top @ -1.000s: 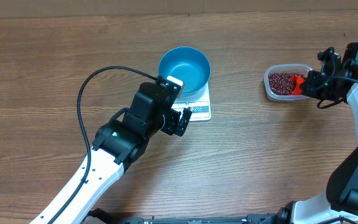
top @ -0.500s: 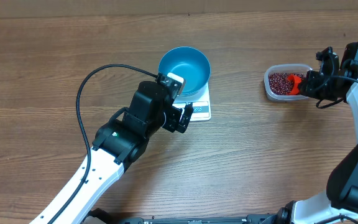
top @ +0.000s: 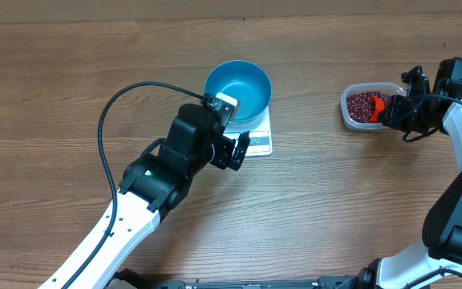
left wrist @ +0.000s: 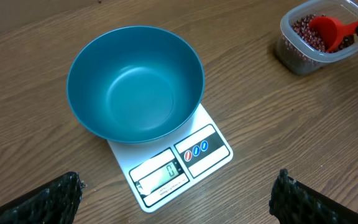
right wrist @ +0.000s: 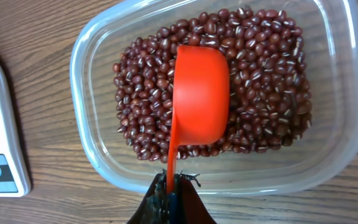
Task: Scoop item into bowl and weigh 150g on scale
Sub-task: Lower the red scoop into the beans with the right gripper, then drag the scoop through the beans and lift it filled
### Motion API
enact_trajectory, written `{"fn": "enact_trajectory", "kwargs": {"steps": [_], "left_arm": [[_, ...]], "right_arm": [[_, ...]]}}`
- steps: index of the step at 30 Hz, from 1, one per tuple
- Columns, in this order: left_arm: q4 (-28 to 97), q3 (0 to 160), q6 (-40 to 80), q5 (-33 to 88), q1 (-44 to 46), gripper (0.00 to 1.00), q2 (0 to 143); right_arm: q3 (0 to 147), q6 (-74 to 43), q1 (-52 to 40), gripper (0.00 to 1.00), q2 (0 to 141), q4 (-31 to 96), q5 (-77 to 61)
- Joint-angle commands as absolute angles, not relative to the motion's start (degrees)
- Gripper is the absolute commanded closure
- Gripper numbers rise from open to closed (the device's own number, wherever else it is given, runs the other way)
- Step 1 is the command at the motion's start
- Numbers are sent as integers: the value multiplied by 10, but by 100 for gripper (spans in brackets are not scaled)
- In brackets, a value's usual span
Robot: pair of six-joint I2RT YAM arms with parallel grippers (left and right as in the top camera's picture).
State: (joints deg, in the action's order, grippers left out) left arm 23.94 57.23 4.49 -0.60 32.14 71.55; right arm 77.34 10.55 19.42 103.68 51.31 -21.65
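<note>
**Wood-grain table, scoop down among the beans**

Brown wood-grain laminate covers the table (left wrist: 303, 118), matt and streaked along its length. Near its middle a deep round bowl (left wrist: 135, 87) of smooth bright blue stands on the scale (left wrist: 199, 149), a flat white rectangle. The scale's grey display and small coloured buttons show along the edge that sticks out from under the bowl. The bowl is wider than the scale and holds nothing.

Well apart to the right sits a clear plastic tub (right wrist: 82, 93) with rounded corners and thin glossy walls. It is filled with the beans (right wrist: 260, 74): small, oval, dark red-brown, each with a pale seam, lying as a loose grainy layer.

The right pincer (right wrist: 169, 193) is closed tight on the thin handle of an orange-red plastic scoop (right wrist: 201, 99). The scoop's smooth rounded cup rests on the beans near the tub's middle, so the beans lie just beyond the pincer's tips, under and around the cup.

The left pincer (top: 237, 151) is spread wide and grips nothing. It hovers beside the scale's display edge, with the bowl just ahead of it and the beans far off to its right
</note>
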Motion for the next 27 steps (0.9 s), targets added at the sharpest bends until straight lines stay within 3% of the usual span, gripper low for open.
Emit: {"fn": "enact_trajectory", "kwargs": {"steps": [1, 27], "left_arm": [[236, 568, 53, 1, 319, 1, 713], [223, 568, 53, -1, 319, 1, 713]], "right_arm": [[769, 108, 194, 96, 1048, 521, -237], [769, 108, 194, 96, 1048, 524, -263]]}}
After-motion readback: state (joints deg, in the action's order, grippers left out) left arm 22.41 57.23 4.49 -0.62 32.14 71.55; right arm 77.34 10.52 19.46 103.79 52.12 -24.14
